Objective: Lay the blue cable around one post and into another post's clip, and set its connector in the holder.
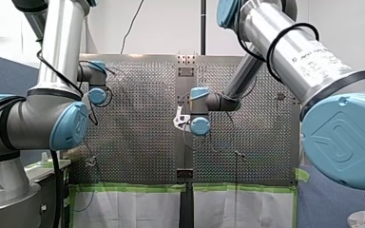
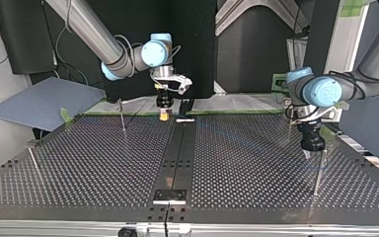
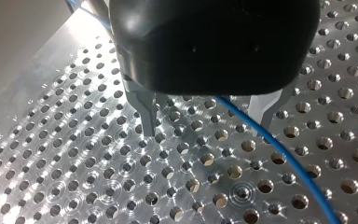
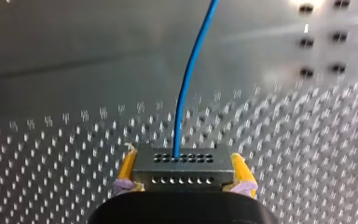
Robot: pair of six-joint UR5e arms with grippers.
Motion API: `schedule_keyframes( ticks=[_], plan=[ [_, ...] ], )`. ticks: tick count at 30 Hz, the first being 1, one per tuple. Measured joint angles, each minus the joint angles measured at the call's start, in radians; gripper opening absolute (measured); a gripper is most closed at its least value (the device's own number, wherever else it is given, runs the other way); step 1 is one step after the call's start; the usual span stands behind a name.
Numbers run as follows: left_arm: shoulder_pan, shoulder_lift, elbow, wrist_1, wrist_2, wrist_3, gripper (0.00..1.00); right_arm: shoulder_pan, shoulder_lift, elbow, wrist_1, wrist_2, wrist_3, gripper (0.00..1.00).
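**Perforated tabletop [image 2: 103, 163] with two arms.**

**Right end effector [image 4: 182, 157]:** closed on the black connector [image 4: 182, 175], which sits crosswise between its yellow pads [image 4: 128, 165]. Rows of small holes show on two faces of the connector. The blue cable [image 4: 186, 84] leaves the face turned away from the end effector and runs straight ahead of it, above the perforated plate. In the top view this end effector points down at about 12 o'clock from the tabletop's centre, near the far edge, with its yellow tip just over the surface.

**Left end effector [image 3: 206, 131]:** open, with its two metal fingers [image 3: 145, 114] set well apart and their tips close to the tabletop. The cable passes between them, nearer to one finger, and runs on over the holes ahead. No finger is seen to press on it. In the top view this end effector hangs at about 3 o'clock from the centre.

**Posts (top view):**
- A thin upright post [image 2: 318, 170] stands just beside the left end effector, at its 5 o'clock.
- A second post [image 2: 122, 118] stands at about 10 o'clock from the centre.
- A third post [image 2: 33, 165] stands at 9 o'clock, near the tabletop's edge.
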Motion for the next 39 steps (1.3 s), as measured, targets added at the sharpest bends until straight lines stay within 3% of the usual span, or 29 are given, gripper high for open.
schedule_keyframes(
  ticks=[6, 11, 16, 19, 30, 39],
  plan=[
    [-0.001, 0.000, 0.000, 0.000, -0.001, 0.000, 0.98, -0.033, 0.000, 0.051, -0.051, 0.021, 0.015, 0.00],
    [-0.002, 0.000, 0.000, 0.000, -0.002, 0.000, 0.98, -0.067, -0.001, 0.090, -0.090, 0.030, 0.043, 0.00],
    [-0.005, 0.000, 0.000, 0.000, -0.003, 0.001, 0.98, -0.111, -0.001, 0.134, -0.134, 0.011, 0.081, 0.00],
    [-0.008, 0.000, 0.000, 0.000, -0.004, 0.003, 0.98, -0.142, -0.001, 0.165, -0.165, -0.009, 0.088, 0.00],
    [-0.015, 0.000, 0.000, 0.000, -0.006, 0.008, 0.98, -0.241, -0.002, 0.265, -0.265, -0.016, 0.060, 0.00],
    [-0.018, 0.000, 0.000, 0.000, -0.007, 0.011, 0.98, -0.309, -0.002, 0.336, -0.336, -0.004, 0.009, 0.00]
  ],
)
